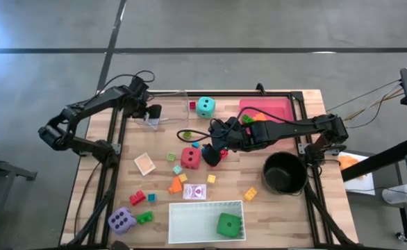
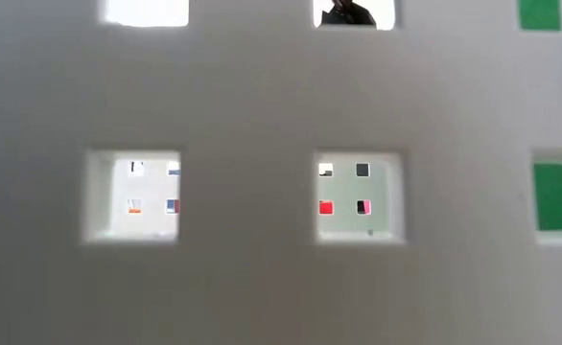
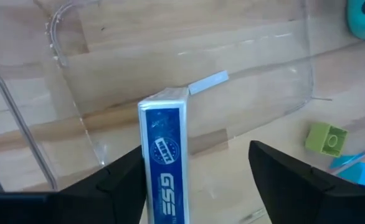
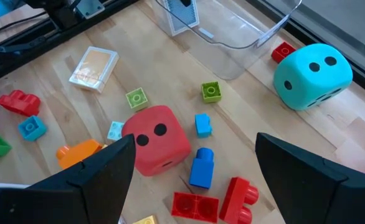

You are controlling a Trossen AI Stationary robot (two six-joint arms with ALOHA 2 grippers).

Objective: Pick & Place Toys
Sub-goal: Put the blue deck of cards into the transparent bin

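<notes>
My left gripper [image 3: 195, 180] hovered at the far left of the tabletop [image 1: 287, 208], over the edge of the clear tray [image 3: 245, 93]. Its fingers stood apart, and a blue card box [image 3: 165, 155] stood on end beside the left finger [image 3: 117, 180]; I could not tell whether that finger touched it. A gap showed between the box and the other finger, so I had no grip on it.

My right gripper [image 4: 192, 180] hung over the middle of the tabletop with its fingers spread wide and nothing between them. Just beyond them sat the red die [image 4: 156, 140], with two blue blocks [image 4: 201, 167] and red blocks [image 4: 217, 200] beside it. Two light green blocks [image 4: 210, 91] lay farther on, toward the clear tray. The teal die [image 4: 312, 73] rested near the tray's far side, a small red block [image 4: 283, 51] just beside it.

From above, the green die [image 1: 228, 225] lay inside the white tray [image 1: 189, 223] at the near edge. The purple die [image 1: 121, 221] sat at the near left corner with a green block [image 1: 144, 217] just beside it. An orange block [image 1: 176, 185], a yellow block [image 1: 250, 194] and a playing card [image 1: 198, 192] lay scattered between. The black pot [image 1: 284, 173] stood to the right, and the pink tray [image 1: 276, 106] lay at the far right.
</notes>
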